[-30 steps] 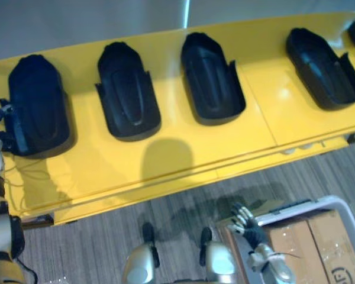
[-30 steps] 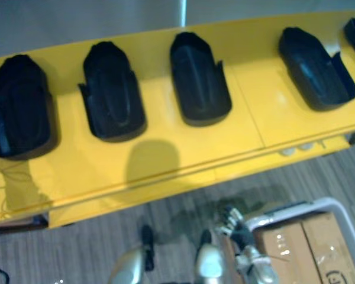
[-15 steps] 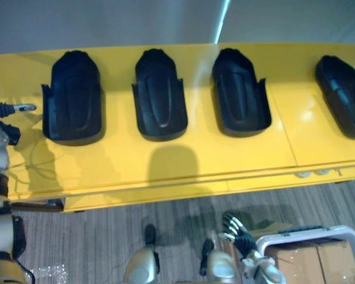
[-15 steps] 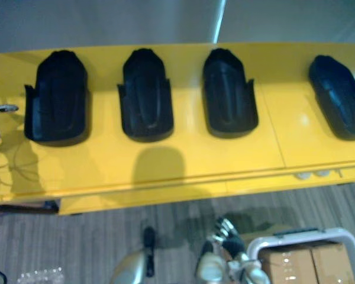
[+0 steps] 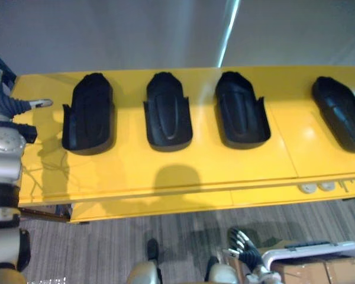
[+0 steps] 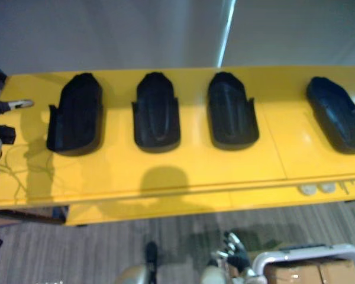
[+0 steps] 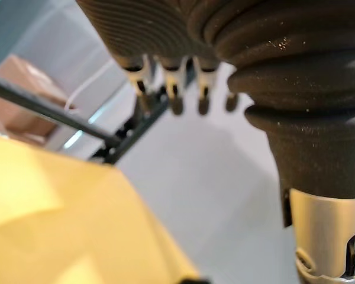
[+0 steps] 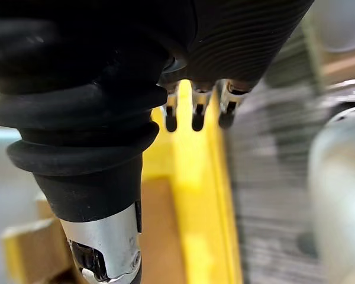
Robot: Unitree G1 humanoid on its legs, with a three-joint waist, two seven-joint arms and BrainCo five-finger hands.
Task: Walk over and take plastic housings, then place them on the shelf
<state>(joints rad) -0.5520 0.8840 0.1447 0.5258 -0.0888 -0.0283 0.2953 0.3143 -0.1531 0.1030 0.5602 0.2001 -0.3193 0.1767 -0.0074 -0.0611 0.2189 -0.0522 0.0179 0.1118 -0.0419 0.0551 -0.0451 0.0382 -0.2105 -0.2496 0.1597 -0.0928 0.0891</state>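
Four black plastic housings lie in a row on a long, glossy yellow bench, seen from above. Neither hand holds one. The left hand hovers at the bench's left end, just beside the leftmost housing without touching it. Its fingers are straight and empty. The right hand hangs low over the grey striped floor, well apart from the bench. It is close to a white-framed cart loaded with cardboard boxes. Its fingers hang relaxed, holding nothing.

Several things could go wrong from here. The bench top looks slick, so a hand meeting a housing side-on would likely push it along, perhaps into its neighbour, rather than grasp it. The shells appear hollow and thin-walled, so a pinch on one wall alone might tip or drop the piece. The right hand, raised from where it hangs, could catch on the cart's frame.

Each housing is a matte black, elongated shell. It is tapered at the far end and rounded and closed towards the robot, with upright side flanges and a raised ridge down the middle. Three lie roughly parallel. The fourth housing, set well apart at the right, lies at an angle.
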